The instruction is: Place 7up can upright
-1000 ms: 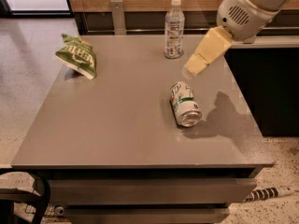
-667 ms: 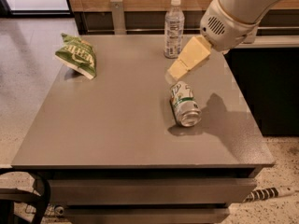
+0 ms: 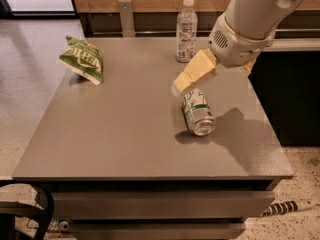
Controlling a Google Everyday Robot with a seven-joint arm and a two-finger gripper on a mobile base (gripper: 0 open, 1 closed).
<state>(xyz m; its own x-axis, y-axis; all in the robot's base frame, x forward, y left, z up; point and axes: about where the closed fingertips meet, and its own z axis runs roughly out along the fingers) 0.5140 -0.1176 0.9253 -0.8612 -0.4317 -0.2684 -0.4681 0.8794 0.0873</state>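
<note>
The 7up can (image 3: 198,113) lies on its side on the grey table (image 3: 120,134), right of the middle, with its shiny end toward the front edge. My gripper (image 3: 183,84) comes in from the upper right on the white arm. Its cream fingers hang just above the far end of the can, and I see no grip on it.
A clear plastic bottle (image 3: 186,31) with a white cap stands upright at the table's back edge, just behind the gripper. A green snack bag (image 3: 82,59) lies at the back left. A dark cabinet (image 3: 292,94) stands to the right of the table.
The gripper has moved left and down, from above the table's right side to just over the can's far end. The can, bottle and bag have not moved.
</note>
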